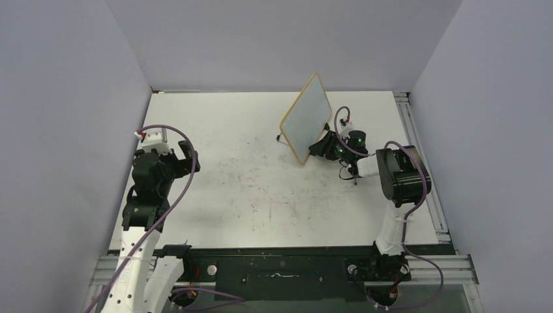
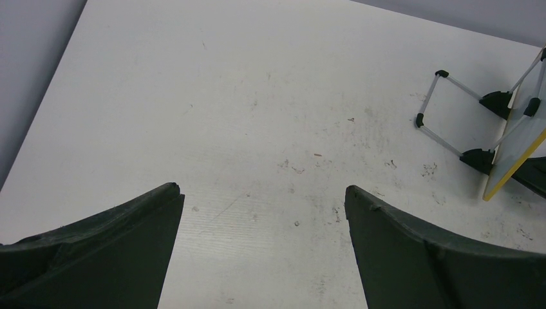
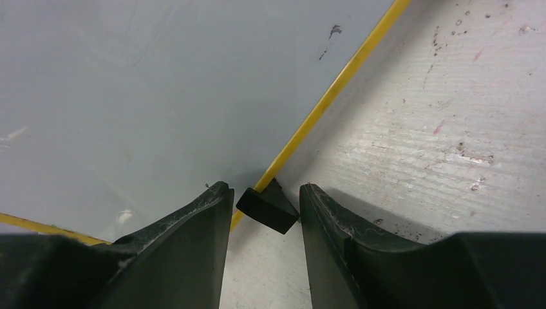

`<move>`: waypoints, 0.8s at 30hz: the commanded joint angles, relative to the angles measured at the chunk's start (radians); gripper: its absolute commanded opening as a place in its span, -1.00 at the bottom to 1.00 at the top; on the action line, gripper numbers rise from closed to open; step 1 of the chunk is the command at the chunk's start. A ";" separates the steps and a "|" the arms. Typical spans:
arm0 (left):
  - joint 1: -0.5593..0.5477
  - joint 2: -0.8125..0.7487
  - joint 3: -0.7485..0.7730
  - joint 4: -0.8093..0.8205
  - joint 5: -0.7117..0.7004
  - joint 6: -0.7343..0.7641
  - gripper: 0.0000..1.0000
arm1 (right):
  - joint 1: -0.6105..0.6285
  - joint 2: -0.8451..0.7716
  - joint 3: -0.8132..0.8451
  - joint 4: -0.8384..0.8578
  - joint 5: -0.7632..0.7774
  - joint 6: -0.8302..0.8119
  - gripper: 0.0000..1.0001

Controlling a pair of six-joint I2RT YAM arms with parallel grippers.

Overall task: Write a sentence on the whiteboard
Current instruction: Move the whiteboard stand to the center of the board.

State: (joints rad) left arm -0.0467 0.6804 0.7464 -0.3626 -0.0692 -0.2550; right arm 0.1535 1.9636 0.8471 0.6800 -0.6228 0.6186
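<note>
The whiteboard (image 1: 306, 117) stands tilted on its stand at the back right of the table, yellow frame around a pale face. Its face fills the upper left of the right wrist view (image 3: 129, 84) and carries no red sentence, only a few dark specks. My right gripper (image 1: 324, 145) is at the board's lower right edge. In the right wrist view the gripper (image 3: 264, 187) has its fingers part open around a black foot (image 3: 267, 207) of the board. My left gripper (image 1: 189, 156) is far off at the left, open and empty (image 2: 263, 188). The board's edge shows at the right of the left wrist view (image 2: 515, 161).
The white tabletop (image 1: 248, 189) has faint scuff marks and specks. The board's wire stand (image 2: 444, 109) with black feet rests behind the board. Grey walls close in the table on three sides. A metal rail (image 1: 417, 143) runs along the right edge.
</note>
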 commanded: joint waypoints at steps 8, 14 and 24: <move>-0.004 0.005 0.018 0.042 0.017 0.007 0.92 | 0.044 0.009 0.018 0.060 -0.032 -0.023 -0.19; -0.004 0.016 0.019 0.037 0.021 0.005 0.92 | 0.070 0.000 -0.018 0.068 -0.029 -0.029 -0.22; -0.004 0.032 0.023 0.033 0.024 0.003 0.92 | 0.135 -0.028 -0.068 0.084 -0.008 -0.048 -0.21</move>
State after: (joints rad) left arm -0.0467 0.7094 0.7464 -0.3630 -0.0616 -0.2546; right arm 0.2535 1.9736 0.8001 0.7326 -0.6212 0.6018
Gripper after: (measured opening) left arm 0.961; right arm 0.392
